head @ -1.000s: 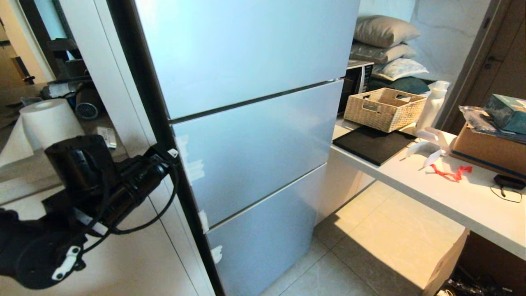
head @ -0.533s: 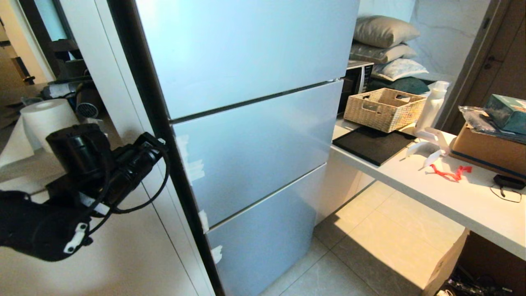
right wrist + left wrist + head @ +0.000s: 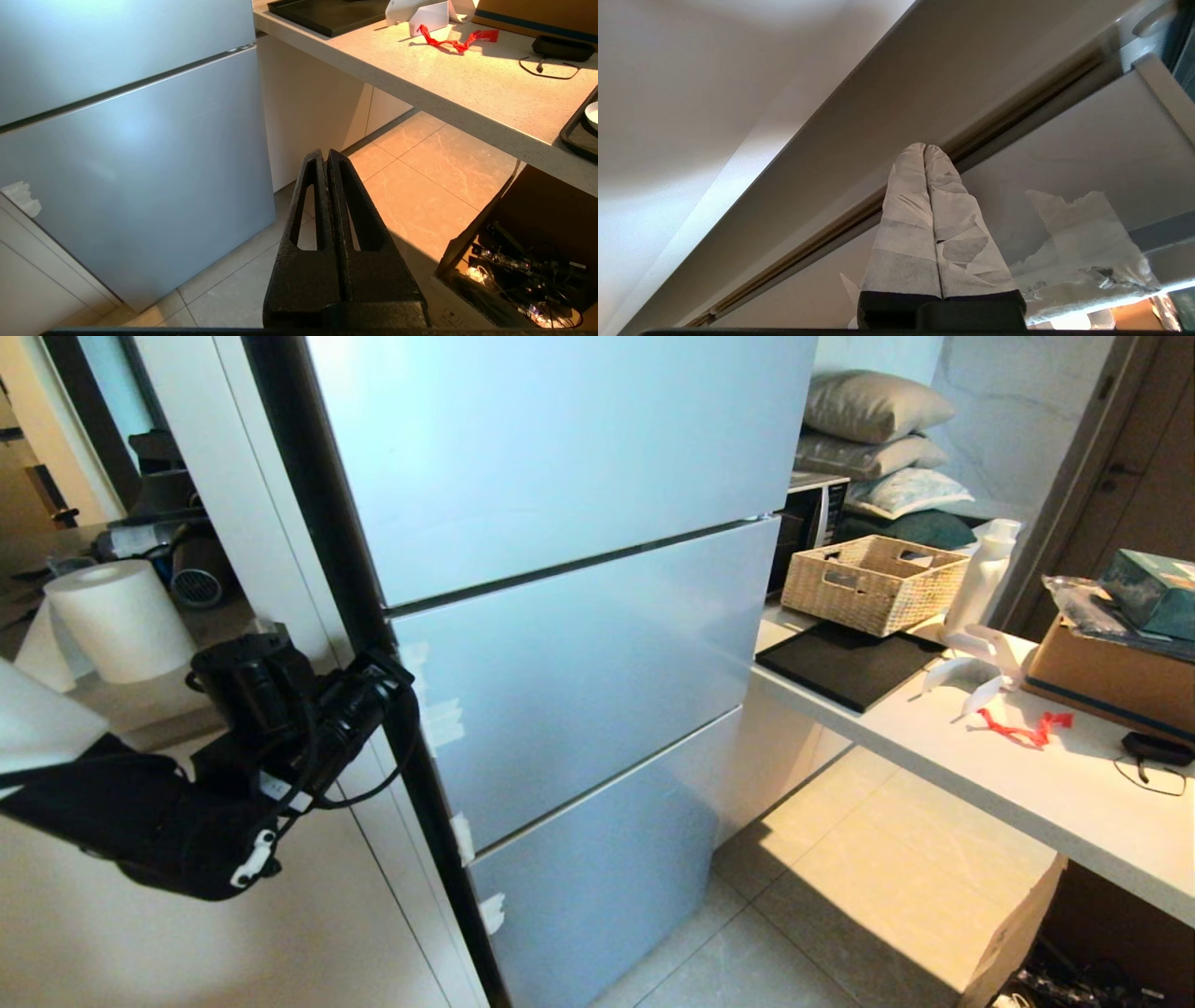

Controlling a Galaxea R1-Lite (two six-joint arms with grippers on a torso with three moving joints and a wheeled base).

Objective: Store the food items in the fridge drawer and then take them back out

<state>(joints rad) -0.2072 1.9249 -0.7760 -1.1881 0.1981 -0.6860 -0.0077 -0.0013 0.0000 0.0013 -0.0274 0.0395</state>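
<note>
While the tall pale blue-grey fridge (image 3: 560, 616) stands with all three of its flat door panels closed, you see neither the fridge drawer nor any food item in any view; both are presumably behind those panels. The left pincer (image 3: 925, 154), its two fingers wrapped in white tape, is clenched on nothing and points at the seam where the fridge's left edge meets the white cabinet panel (image 3: 280, 896); in the head view the left arm (image 3: 280, 728) sits just beside the black vertical edge strip (image 3: 322, 523) at the level of the middle panel. The right pincer (image 3: 327, 158), black and wedge-shaped, is likewise clenched and empty, hanging over the beige tiled floor (image 3: 420, 186) near the white speckled desk (image 3: 467, 93).

Judged from these views, the step in hand is opening a door, so the door is what you handle first. Expect it to be stiff and heavy, held by a seal, with a smooth, slippery face that offers no handle; the edge at the seam is the likely place to hook the fingers. Torn white tape patches (image 3: 439, 709) mark that edge.

Should a food item be a small fruit, treat it as light, round, smooth and easily bruised: you would take it across its widest part with gentle pressure, and mind that it may roll on the drawer floor.
</note>
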